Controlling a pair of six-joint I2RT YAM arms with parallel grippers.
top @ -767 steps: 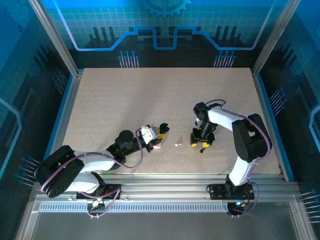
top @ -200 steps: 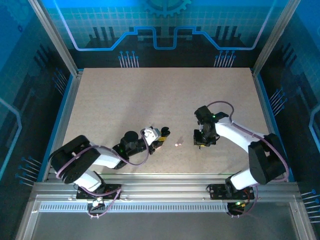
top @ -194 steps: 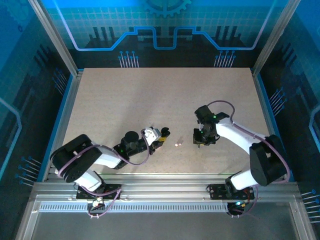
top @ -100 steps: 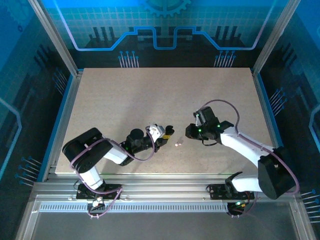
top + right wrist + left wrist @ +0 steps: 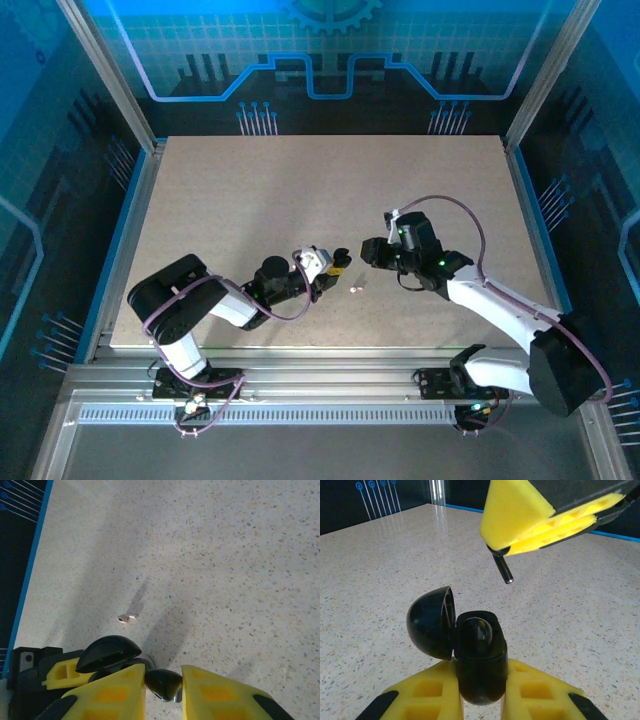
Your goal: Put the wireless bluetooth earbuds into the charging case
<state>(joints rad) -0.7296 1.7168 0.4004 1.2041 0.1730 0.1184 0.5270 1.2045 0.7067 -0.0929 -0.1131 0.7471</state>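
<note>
Your black earbud is clamped between the fingers of the right claw, hanging just above the open charging case. The left claw is closed on that case. A whitish-pink earbud lies on the tabletop nearby.

Even overhead light makes the table bright against dim blue walls. Wrist views are sharp, with soft shadows.
</note>
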